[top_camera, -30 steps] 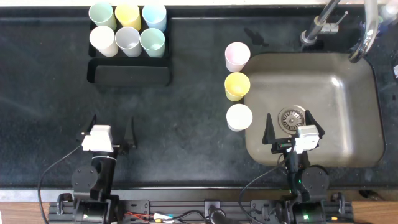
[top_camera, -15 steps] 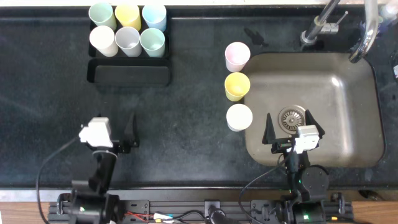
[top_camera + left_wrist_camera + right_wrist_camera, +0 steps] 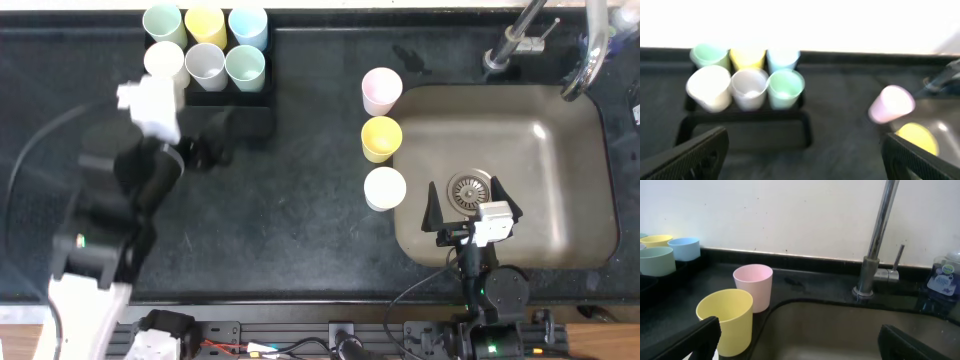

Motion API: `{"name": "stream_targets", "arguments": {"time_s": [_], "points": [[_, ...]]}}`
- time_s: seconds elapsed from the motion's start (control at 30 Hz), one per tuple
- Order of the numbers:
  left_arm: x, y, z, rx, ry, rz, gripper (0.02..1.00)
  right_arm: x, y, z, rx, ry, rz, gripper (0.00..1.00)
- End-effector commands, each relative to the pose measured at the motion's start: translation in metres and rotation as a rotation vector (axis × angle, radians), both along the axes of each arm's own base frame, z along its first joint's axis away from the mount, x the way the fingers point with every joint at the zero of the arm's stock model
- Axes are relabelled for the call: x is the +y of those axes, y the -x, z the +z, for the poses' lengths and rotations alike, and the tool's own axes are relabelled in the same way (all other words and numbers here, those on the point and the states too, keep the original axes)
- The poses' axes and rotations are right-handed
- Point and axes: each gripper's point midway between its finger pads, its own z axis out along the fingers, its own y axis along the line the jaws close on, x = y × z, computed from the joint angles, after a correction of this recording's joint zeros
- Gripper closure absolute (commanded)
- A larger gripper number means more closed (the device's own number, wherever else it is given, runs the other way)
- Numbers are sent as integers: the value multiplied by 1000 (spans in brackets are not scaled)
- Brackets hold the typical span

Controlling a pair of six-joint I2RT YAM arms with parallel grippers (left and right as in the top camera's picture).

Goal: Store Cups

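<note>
- Cups (image 3: 207, 65) stand six to the black rack (image 3: 262, 118) at the far left of the counter (image 3: 300, 210), in two rows of three, mouths up.
- Three more stand loose in a line along the left rim of the sink (image 3: 560, 150). The pink cup (image 3: 381, 88) is farthest, the yellow cup (image 3: 381, 137) is in the middle and the white cup (image 3: 384, 188) is nearest.
- My left gripper (image 3: 805, 137) has its fingers spread wide and grips nothing. It hangs raised on the near side of the rack, facing it. From its wrist I see all six racked cups, with the pink and yellow ones off to the right.
- A second ago this gripper sat low by the near edge of the counter. Since then my left arm has lifted and swung away from me, toward the rack.
- My right gripper (image 3: 466, 205) is also spread and grips nothing. It sits over the near left part of the sink, just right of the white cup, exactly where it was a second ago.
- None of the nine cups has shifted.
- Beyond the sink rises the tap (image 3: 880, 240), with a blue bottle (image 3: 944, 277) to its right.
</note>
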Motion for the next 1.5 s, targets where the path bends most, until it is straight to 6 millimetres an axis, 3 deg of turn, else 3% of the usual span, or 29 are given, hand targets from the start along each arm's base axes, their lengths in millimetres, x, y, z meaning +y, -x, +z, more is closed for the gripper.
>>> {"name": "stream_targets", "arguments": {"time_s": [0.03, 0.23, 0.67, 0.93, 1.17, 1.5], "points": [[-32, -28, 22, 49, 82, -20, 18, 0, 0, -4, 1, 4, -2, 5], [-96, -58, 14, 183, 120, -80, 18, 0, 0, -4, 1, 4, -2, 5], [-211, -86, -48, 456, 25, -30, 18, 0, 0, -4, 1, 4, -1, 3], [-234, -115, -104, 542, -16, 3, 18, 0, 0, -4, 1, 4, -2, 3], [-234, -127, -161, 631, -51, 45, 18, 0, 0, -4, 1, 4, -2, 3], [-229, -148, -188, 628, -47, 70, 40, 0, 0, -4, 1, 4, -2, 5]]}}
